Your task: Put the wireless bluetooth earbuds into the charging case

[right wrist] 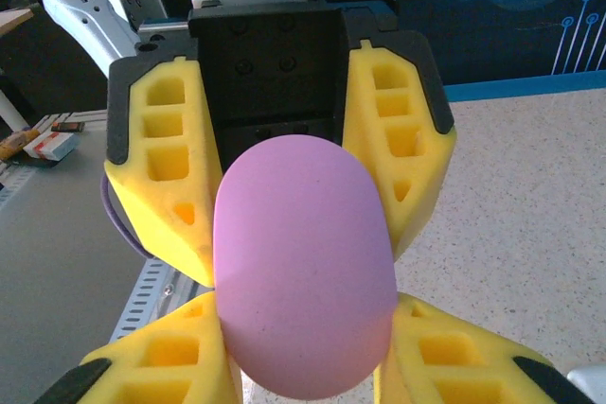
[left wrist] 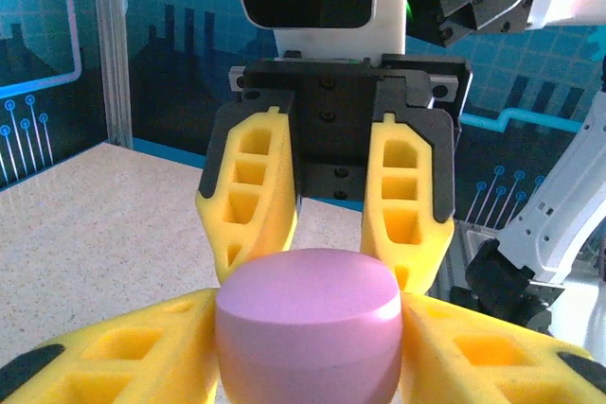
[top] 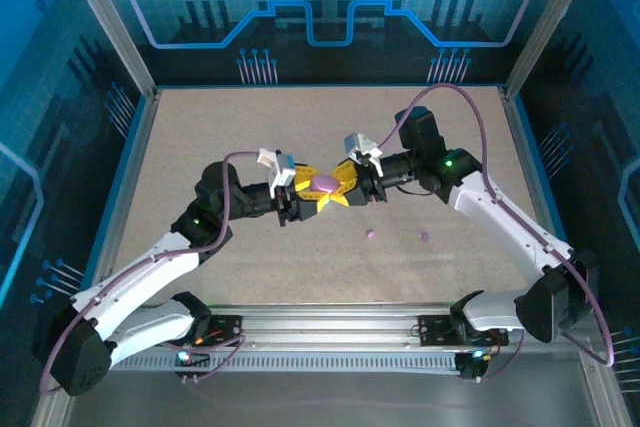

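Note:
A light purple pebble-shaped charging case [top: 324,183], lid closed, hangs above the table's middle, held by my right gripper. My left gripper [top: 306,197] is part open around it from the left and my right gripper [top: 346,183] is shut on it from the right, yellow fingers crossing around it. In the left wrist view the case [left wrist: 308,328] sits between my left fingers [left wrist: 123,352], with the right gripper's fingers [left wrist: 256,196] behind it. In the right wrist view the case [right wrist: 303,262] stands on end between my right fingers [right wrist: 454,357]. Two tiny light purple earbuds [top: 370,233] [top: 424,237] lie on the table, right of centre.
The speckled beige table [top: 220,127] is walled by blue panels and aluminium posts [top: 115,37]. The arm bases and rail [top: 330,332] run along the near edge.

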Controlling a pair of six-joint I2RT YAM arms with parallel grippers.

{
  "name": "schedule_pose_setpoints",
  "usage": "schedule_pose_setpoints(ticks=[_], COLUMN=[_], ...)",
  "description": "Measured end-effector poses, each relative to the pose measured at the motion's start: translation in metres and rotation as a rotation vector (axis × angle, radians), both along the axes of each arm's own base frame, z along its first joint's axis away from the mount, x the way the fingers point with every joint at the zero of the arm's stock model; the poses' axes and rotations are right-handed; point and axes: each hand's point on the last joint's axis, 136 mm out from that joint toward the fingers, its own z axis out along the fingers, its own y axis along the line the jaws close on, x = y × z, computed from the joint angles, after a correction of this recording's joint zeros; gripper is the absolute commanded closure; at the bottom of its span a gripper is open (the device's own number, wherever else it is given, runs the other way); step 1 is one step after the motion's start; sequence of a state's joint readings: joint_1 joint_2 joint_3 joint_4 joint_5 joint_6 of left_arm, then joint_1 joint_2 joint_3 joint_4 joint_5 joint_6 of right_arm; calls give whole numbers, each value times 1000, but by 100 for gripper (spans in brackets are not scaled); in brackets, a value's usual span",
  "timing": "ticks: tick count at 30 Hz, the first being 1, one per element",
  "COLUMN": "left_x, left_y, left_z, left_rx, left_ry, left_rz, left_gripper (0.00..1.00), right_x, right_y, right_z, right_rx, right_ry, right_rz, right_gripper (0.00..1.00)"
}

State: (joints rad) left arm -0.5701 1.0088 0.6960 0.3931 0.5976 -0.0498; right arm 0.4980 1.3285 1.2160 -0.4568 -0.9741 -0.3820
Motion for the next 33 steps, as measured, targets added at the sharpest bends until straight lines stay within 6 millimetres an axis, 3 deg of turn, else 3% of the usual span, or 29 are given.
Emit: schedule_pose_setpoints(ticks=[10, 33], left_x=[-2, -3], left_y=[-1, -4], left_z=[-5, -8], left_rx=[17, 17], left_ry=[16, 34], left_rz=[-9, -36], left_gripper=[50, 45], right_x=[-1, -4], right_y=[0, -1], right_z=[2, -2], right_rx=[5, -5], right_ry=[-4, -34], right_rz=[7, 25], right_gripper=[68, 70])
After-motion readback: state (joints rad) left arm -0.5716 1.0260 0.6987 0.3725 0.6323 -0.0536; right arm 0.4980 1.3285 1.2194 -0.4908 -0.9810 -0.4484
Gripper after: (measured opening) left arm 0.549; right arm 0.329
